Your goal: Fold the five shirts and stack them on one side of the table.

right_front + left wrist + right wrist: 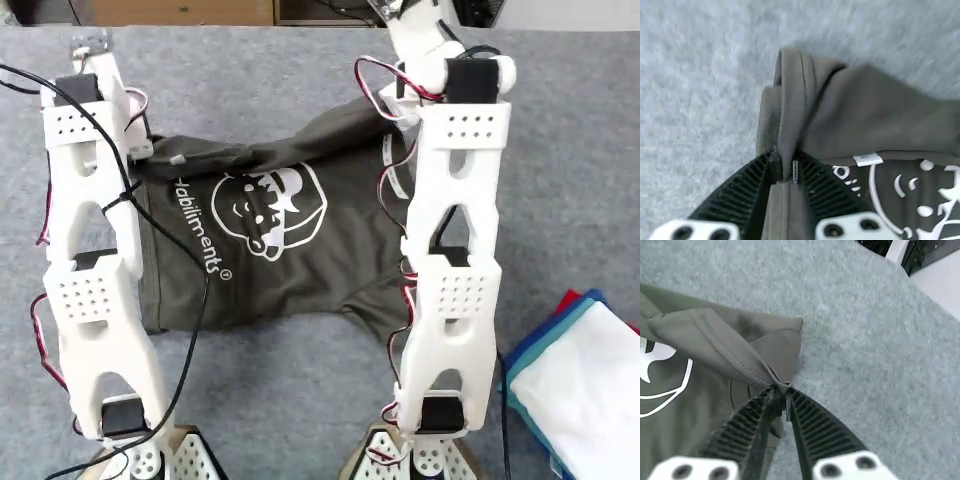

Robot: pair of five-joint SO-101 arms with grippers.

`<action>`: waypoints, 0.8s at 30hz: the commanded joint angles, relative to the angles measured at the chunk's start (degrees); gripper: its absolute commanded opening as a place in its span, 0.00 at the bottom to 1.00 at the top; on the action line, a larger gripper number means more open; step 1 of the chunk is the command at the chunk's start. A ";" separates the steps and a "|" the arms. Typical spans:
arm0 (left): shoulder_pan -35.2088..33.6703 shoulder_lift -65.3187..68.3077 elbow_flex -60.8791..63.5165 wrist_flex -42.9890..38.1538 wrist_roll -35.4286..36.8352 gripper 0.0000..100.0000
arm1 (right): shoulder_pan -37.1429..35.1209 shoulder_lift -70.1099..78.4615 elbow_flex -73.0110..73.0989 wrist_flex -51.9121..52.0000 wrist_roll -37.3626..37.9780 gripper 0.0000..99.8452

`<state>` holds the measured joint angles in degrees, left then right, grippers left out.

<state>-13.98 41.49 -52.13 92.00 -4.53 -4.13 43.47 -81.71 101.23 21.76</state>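
Ribbed black fingers (747, 185) of the left pincer (785, 170) are clenched on a bunched edge of the dark olive shirt (865, 115), the cloth pinched between them. The right pincer (781, 399) grasps a stitched hem at another corner of the same shirt, its jaws closed on the fabric. From above, the shirt lies spread with its white print up on the grey tabletop (250, 400) between the 2 arms (95, 290), held at both far corners. A stack of folded shirts (585, 390), white on top, sits beside the right arm's base, apart from the olive shirt.
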 commanded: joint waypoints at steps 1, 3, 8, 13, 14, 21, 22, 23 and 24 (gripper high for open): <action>-1.76 -1.19 0.00 1.76 -2.73 0.02 | 1.27 -0.66 -2.77 1.23 1.41 0.01; -2.29 -1.19 0.09 3.78 -4.04 0.02 | 1.10 -0.66 -1.54 1.23 1.41 0.01; -2.64 -1.27 -0.53 6.15 -5.54 0.02 | 1.10 -4.62 4.70 1.23 1.05 0.01; -1.76 -6.55 0.18 8.35 -6.33 0.02 | 1.10 -15.60 16.84 1.14 1.14 0.01; -1.58 -8.13 0.18 8.79 -6.15 0.02 | 1.10 -17.98 20.09 1.14 1.14 0.01; 2.11 -23.34 21.10 8.26 -5.19 0.02 | 2.33 -30.46 43.82 -3.78 1.14 0.01; 2.37 -25.45 25.93 6.59 -5.19 0.02 | 2.86 -32.40 47.16 -5.54 1.14 0.01; 2.29 -28.00 31.03 3.87 -5.19 0.02 | 3.47 -34.42 50.68 -7.30 1.14 0.01; 2.20 -30.90 36.48 0.53 -5.45 0.02 | 3.91 -36.70 54.20 -9.05 1.49 0.01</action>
<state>-12.22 19.69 -29.01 98.77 -10.24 -2.46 15.16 -35.91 96.75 22.73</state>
